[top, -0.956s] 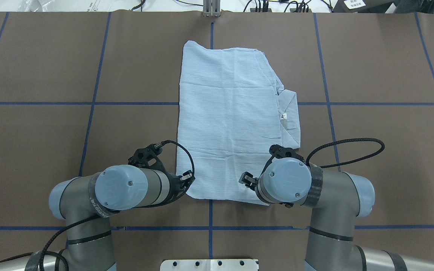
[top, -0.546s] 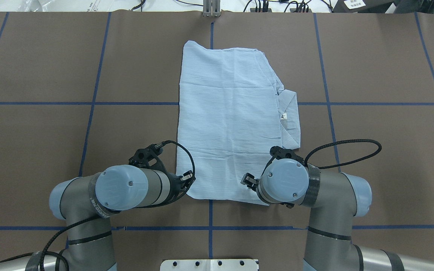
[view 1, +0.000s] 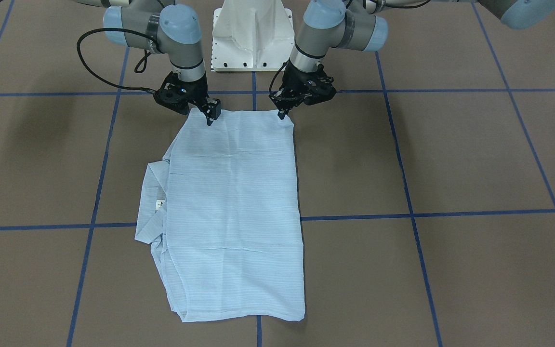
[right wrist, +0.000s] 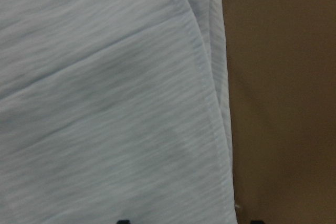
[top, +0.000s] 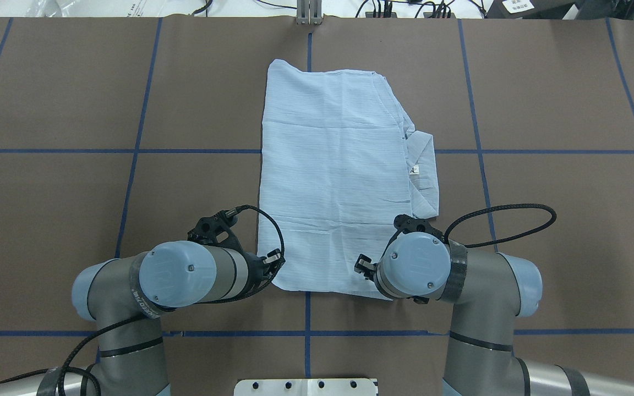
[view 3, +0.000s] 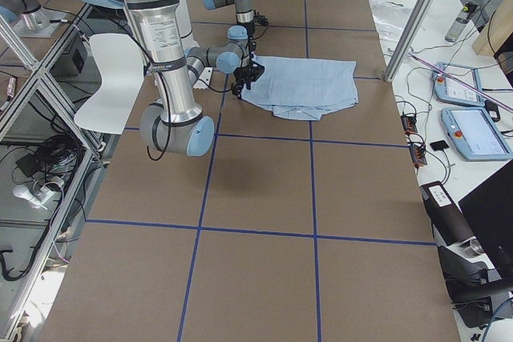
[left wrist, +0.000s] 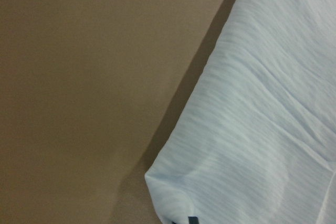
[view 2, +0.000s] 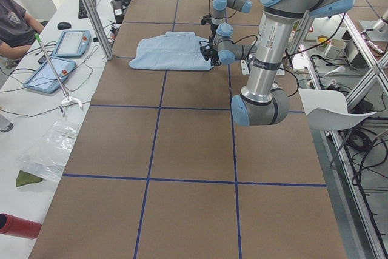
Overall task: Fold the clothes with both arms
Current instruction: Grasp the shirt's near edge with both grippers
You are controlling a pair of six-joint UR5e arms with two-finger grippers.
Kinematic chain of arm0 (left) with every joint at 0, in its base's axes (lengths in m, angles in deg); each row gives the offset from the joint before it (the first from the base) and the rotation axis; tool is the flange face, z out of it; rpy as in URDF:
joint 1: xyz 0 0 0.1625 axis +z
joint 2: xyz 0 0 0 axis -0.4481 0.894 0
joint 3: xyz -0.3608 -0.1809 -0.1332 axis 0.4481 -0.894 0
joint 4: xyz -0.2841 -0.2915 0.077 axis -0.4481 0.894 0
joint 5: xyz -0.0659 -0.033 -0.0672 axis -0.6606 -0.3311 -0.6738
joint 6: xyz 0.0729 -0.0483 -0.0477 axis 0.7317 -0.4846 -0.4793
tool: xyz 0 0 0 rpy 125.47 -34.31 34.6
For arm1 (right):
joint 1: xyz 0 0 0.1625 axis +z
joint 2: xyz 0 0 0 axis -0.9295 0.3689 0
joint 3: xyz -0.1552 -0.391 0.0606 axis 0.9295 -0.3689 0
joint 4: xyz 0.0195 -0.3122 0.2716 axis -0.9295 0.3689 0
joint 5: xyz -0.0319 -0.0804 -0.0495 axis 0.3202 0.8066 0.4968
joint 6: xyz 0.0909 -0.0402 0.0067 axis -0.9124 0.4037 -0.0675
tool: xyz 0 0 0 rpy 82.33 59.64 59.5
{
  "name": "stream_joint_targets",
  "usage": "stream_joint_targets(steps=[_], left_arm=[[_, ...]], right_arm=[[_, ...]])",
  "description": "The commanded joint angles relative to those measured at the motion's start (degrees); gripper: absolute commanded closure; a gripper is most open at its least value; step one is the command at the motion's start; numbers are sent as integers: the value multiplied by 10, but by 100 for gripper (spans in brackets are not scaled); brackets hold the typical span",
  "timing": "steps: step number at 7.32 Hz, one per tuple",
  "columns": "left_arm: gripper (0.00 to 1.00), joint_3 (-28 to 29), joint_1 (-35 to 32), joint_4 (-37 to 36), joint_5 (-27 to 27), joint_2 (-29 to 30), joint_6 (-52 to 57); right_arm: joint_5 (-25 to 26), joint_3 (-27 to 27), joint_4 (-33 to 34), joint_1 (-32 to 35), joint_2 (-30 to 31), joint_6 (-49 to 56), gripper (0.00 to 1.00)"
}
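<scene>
Left hand (view 1: 282, 114) is clamped on the corner of the shirt (top: 333, 176) nearest the base (view 1: 253, 33). The wrist view shows that corner raised slightly off the bench (top: 542, 99) with a shadow under it, and one dark fingertip (left wrist: 192, 220) at the middle of the bottom edge. Neither this hand nor the left arm (top: 185, 272) has moved in the last second.

Right hand (view 1: 211, 117) is at the other base-side corner with its fingers apart. In its wrist view one fingertip (right wrist: 122, 222) is over the cloth and the other is over bare bench, so they straddle the shirt's side hem. Whether they touch the cloth cannot be told. Compared with a second ago, this hand has drawn in a little under its wrist, so less of it shows in the overhead view. The right arm (top: 460, 275) has edged slightly toward the shirt. The cable (top: 515, 208) loop beside it has also pulled in a little.

The shirt lies flat, folded into a long rectangle that runs straight out from the base. Its collar (top: 426, 176) and label (top: 414, 170) stick out along the right arm's side, about halfway out from the base. Its outline and creases match the earlier frames.
</scene>
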Motion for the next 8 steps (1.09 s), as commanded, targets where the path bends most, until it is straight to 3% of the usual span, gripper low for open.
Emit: stream_joint_targets(steps=[1, 3, 6, 8], left_arm=[[100, 0, 0, 0, 0, 0, 0], [100, 0, 0, 0, 0, -1, 0], [100, 0, 0, 0, 0, -1, 0], [100, 0, 0, 0, 0, -1, 0]], right_arm=[[-1, 0, 0, 0, 0, 0, 40], [-2, 0, 0, -1, 0, 1, 39], [-2, 0, 0, -2, 1, 2, 28], [-2, -1, 1, -4, 2, 3, 26]])
